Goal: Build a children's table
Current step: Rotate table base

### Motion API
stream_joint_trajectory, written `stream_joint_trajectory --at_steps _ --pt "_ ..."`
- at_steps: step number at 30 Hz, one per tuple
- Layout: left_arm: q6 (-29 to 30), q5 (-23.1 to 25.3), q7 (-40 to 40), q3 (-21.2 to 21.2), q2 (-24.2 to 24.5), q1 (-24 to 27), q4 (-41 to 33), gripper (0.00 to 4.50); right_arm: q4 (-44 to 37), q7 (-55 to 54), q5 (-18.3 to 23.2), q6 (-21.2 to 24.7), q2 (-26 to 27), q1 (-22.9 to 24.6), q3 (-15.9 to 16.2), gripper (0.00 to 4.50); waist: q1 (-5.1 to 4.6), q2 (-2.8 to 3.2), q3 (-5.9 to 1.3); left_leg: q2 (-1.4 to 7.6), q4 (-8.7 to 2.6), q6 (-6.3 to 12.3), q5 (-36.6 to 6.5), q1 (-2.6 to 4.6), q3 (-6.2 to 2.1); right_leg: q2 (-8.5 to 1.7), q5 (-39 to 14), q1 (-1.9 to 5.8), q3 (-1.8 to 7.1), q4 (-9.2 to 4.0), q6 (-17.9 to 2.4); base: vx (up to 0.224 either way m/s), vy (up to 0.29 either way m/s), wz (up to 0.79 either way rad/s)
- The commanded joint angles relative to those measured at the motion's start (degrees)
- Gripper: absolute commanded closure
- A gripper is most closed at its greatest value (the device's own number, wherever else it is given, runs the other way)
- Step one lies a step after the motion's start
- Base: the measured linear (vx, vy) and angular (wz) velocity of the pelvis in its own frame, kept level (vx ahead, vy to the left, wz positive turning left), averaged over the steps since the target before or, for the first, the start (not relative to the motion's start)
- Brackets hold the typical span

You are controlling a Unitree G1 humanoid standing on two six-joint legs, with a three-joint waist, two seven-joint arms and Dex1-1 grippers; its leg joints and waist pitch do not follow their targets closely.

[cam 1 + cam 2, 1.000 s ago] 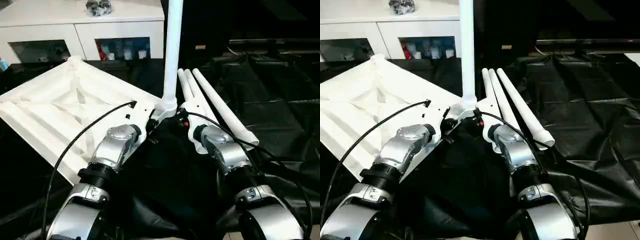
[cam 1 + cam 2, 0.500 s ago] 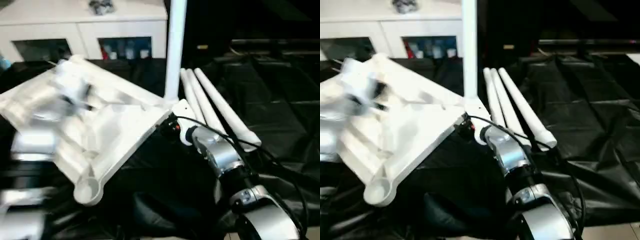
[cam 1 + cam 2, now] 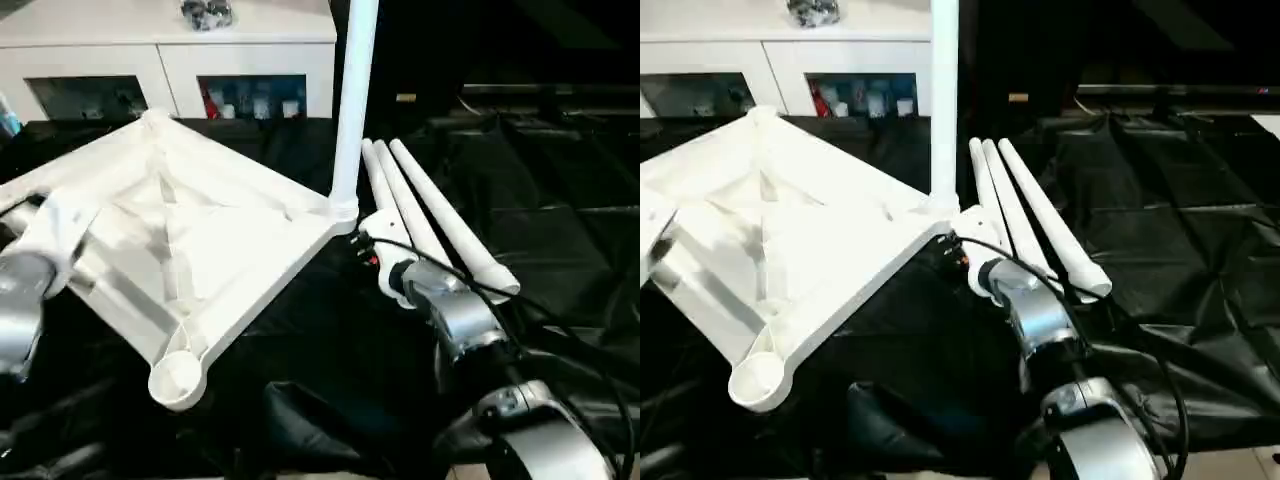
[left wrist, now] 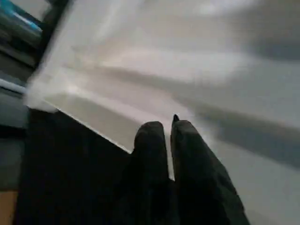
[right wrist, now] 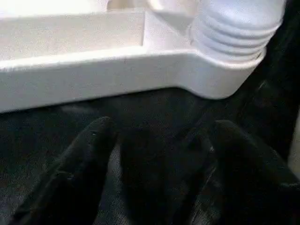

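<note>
The children's table top [image 3: 200,230] lies upside down on the black cloth, ribbed underside up. One white leg [image 3: 350,100] stands upright in its right corner socket [image 5: 234,42]. Three more legs [image 3: 430,215] lie side by side to the right of it. My right gripper [image 5: 164,136] is open, low on the cloth just in front of that socket and apart from it. My left gripper [image 4: 168,125] is shut on nothing, its fingertips over the top's left edge. The left forearm [image 3: 20,300] shows at the far left. The nearest corner socket [image 3: 178,375] holds no leg.
A white glass-door cabinet [image 3: 170,60] stands behind the work table. Black cloth [image 3: 560,220] covers the table, with folds and open room to the right of the lying legs. A black cable [image 3: 500,300] runs along my right arm.
My left arm has swung away from the leg's corner to the top's far left edge. The right gripper stays by that corner.
</note>
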Motion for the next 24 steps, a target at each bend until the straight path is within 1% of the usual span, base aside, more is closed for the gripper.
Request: stream_joint_trajectory --at_steps 1,2,3,4,5,6,7,8,9,10,11,12,13,14,15,16,17,19,20,21,22,23,24 --pt "1.4 -1.9 -4.3 -2.7 0.9 1.3 -1.0 4.42 1.7 0.9 1.2 -0.6 0.5 -0.7 0.1 1.23 0.11 1.08 -3.7 3.05 -4.79 -2.62 -15.4 2.22 -1.76 -3.33 -8.8 1.81 2.78 -3.54 -12.1 0.0 0.0 0.0" --pt "1.3 -2.1 -4.8 -3.0 0.9 1.5 -1.1 4.47 2.0 1.0 1.3 -0.6 0.7 -0.8 0.0 1.34 0.12 0.9 -3.74 3.04 -4.79 -2.66 -15.6 2.3 -1.77 -3.31 -8.5 1.8 2.78 -3.57 -12.1 0.0 0.0 0.0" --pt "0.6 -2.5 -6.0 -3.9 1.1 1.9 -0.9 4.49 2.9 1.1 1.2 -1.1 1.2 -1.3 0.2 1.4 -0.04 -0.18 -3.78 3.1 -4.82 -2.39 -15.3 2.19 -1.61 -3.26 -7.7 1.88 2.82 -3.59 -12.4 0.0 0.0 0.0" --pt "0.4 -2.9 -7.0 -4.3 1.0 1.9 -0.5 4.49 3.8 1.3 1.1 -1.4 1.7 -1.8 0.4 1.4 0.18 0.1 -3.81 3.03 -4.73 -2.13 -14.0 2.17 -1.65 -3.46 -6.8 1.97 2.87 -3.29 -12.7 0.0 0.0 0.0" --pt "-0.1 -3.0 -8.5 -5.4 1.2 2.0 0.2 4.5 4.6 1.6 1.1 -1.6 2.3 -2.4 0.4 1.45 0.1 0.2 -3.7 3.02 -4.79 -2.13 -14.0 2.06 -1.71 -3.43 -6.9 1.93 2.87 -3.25 -12.7 0.0 0.0 0.0" --pt "-1.6 -2.3 -10.9 -7.4 1.8 2.0 1.3 4.5 6.1 1.7 1.0 -2.7 3.1 -3.5 0.5 1.54 0.18 -0.13 -3.76 3.09 -4.79 -2.13 -14.2 2.27 -1.71 -3.54 -7.5 1.85 2.84 -3.38 -12.6 0.0 0.0 0.0" --pt "-1.8 -2.2 -11.4 -7.9 2.0 2.0 1.4 4.5 6.4 1.7 1.1 -2.9 3.2 -3.8 0.4 1.66 0.12 -0.22 -3.69 3.13 -4.89 -2.27 -14.9 2.26 -1.73 -3.58 -8.1 1.86 2.89 -3.32 -12.6 0.0 0.0 0.0" --pt "-2.2 -2.7 -13.8 -9.0 2.1 2.2 0.9 4.5 7.3 2.2 1.6 -3.2 3.7 -4.4 0.1 1.76 0.01 -0.78 -3.61 3.22 -4.99 -2.19 -14.8 2.23 -1.67 -3.57 -8.3 1.94 2.91 -3.43 -12.4 0.0 0.0 0.0" --pt "-2.2 -3.4 -15.7 -9.6 2.2 2.4 0.2 4.5 8.0 2.4 1.9 -3.4 4.0 -4.8 -0.2 1.82 0.17 -0.68 -3.56 3.24 -5.0 -2.26 -14.8 2.35 -1.69 -3.77 -8.9 1.87 2.98 -3.37 -12.3 0.0 0.0 0.0" --pt "-2.3 -4.1 -18.2 -10.7 2.5 2.5 -0.8 4.5 9.5 2.4 1.7 -4.0 4.2 -5.6 -0.2 1.82 0.14 -0.73 -3.51 3.27 -5.05 -2.59 -14.9 2.37 -1.74 -3.82 -9.6 1.88 3.0 -3.37 -12.4 0.0 0.0 0.0" --pt "-2.4 -4.4 -19.8 -11.4 2.7 2.6 -1.4 4.5 10.5 2.2 1.4 -4.5 4.4 -6.1 -0.1 1.88 0.15 -0.59 -3.48 3.31 -5.11 -2.79 -15.1 2.41 -1.7 -3.8 -9.7 1.85 3.02 -3.39 -12.3 0.0 0.0 0.0" --pt "-2.2 -5.5 -22.8 -12.5 3.3 2.6 -2.5 4.5 12.1 2.0 1.2 -5.3 4.7 -7.1 0.0 1.88 0.21 -0.46 -3.51 3.36 -5.08 -3.11 -15.3 2.66 -1.63 -3.75 -9.6 1.63 3.03 -3.41 -12.2 0.0 0.0 0.0" --pt "-2.1 -6.0 -24.2 -13.0 3.6 2.5 -3.0 4.5 12.8 1.9 1.2 -5.7 4.8 -7.5 -0.1 2.04 0.18 -0.49 -3.43 3.25 -5.22 -3.8 -16.3 2.76 -1.55 -3.45 -9.4 1.61 3.01 -3.4 -12.2 0.0 0.0 0.0" --pt "-3.6 -8.2 -30.7 -15.8 5.7 3.5 -6.6 4.5 14.6 1.7 1.4 -6.5 5.2 -8.7 -0.4 2.15 0.41 -0.35 -3.5 3.23 -5.21 -4.24 -16.7 2.82 -1.71 -3.67 -9.6 1.65 3.01 -3.43 -12.1 0.0 0.0 0.0" --pt "-3.6 -8.6 -31.6 -16.1 5.9 3.7 -7.2 4.5 14.8 1.7 1.4 -6.6 5.2 -8.8 -0.4 2.22 0.49 -0.28 -3.48 3.27 -5.29 -4.44 -17.1 2.68 -1.77 -3.8 -9.8 1.76 3.02 -3.33 -12.2 0.0 0.0 0.0" --pt "-3.0 -9.7 -33.7 -17.0 6.7 4.2 -9.3 4.5 15.1 1.8 1.5 -6.7 5.4 -8.9 -0.6 2.22 0.41 -0.32 -3.36 3.3 -5.41 -4.64 -17.9 2.67 -1.72 -3.69 -10.2 1.66 3.03 -3.41 -12.1 0.0 0.0 0.0" --pt "-4.5 -12.8 -38.6 -18.2 7.4 5.1 -12.9 4.5 15.9 1.8 1.6 -7.0 5.6 -9.4 -0.8 2.33 0.51 -0.23 -3.35 3.34 -5.43 -5.26 -19.2 2.91 -1.76 -3.82 -11.3 1.59 3.11 -3.45 -12.1 0.0 0.0 0.0" --pt "-4.5 -12.8 -38.6 -18.2 7.4 5.1 -12.9 4.5 15.9 1.8 1.6 -7.0 5.6 -9.4 -0.8 2.59 0.35 -0.35 -3.24 3.29 -5.55 -5.54 -19.8 2.84 -1.66 -3.51 -11.4 1.56 3.11 -3.43 -12.1 0.0 0.0 0.0" --pt "-4.1 -15.1 -41.9 -19.3 7.2 5.3 -15.7 4.5 16.9 1.8 1.5 -7.6 6.0 -9.8 -0.7 2.67 0.37 0.34 -3.25 3.13 -5.42 -5.98 -20.9 3.08 -1.64 -3.44 -11.9 1.36 3.21 -3.43 -11.7 0.0 0.0 0.0" --pt "-3.5 -16.5 -43.5 -19.9 7.0 5.5 -17.5 4.5 17.1 1.9 1.3 -7.9 6.1 -9.8 -0.5 2.76 0.14 0.56 -3.19 3.11 -5.59 -6.61 -21.8 2.89 -1.76 -3.47 -12.6 1.57 3.19 -3.61 -11.5 0.0 0.0 0.0" --pt "-2.5 -17.9 -44.7 -20.8 6.3 5.6 -19.9 4.5 17.3 2.1 1.3 -8.3 6.3 -9.7 -0.3 2.85 0.44 0.75 -3.3 3.15 -5.51 -6.93 -22.1 3.15 -1.83 -3.57 -12.7 1.57 3.16 -3.5 -11.6 0.0 0.0 0.0" --pt "-2.8 -18.9 -45.6 -21.7 5.2 5.4 -21.8 4.5 17.3 2.2 1.5 -8.5 6.5 -9.5 -0.5 2.85 0.18 0.49 -3.32 3.21 -5.52 -6.9 -22.1 3.11 -1.71 -3.47 -12.0 1.61 3.21 -3.54 -11.8 0.0 0.0 0.0" --pt "-2.2 -19.6 -46.1 -22.6 4.0 4.7 -22.9 4.5 17.9 2.3 1.7 -8.8 6.6 -9.8 -0.7 2.94 0.29 1.01 -3.4 3.15 -5.41 -7.02 -21.1 2.94 -1.84 -3.54 -10.8 1.85 3.17 -3.28 -12.2 0.0 0.0 0.0"
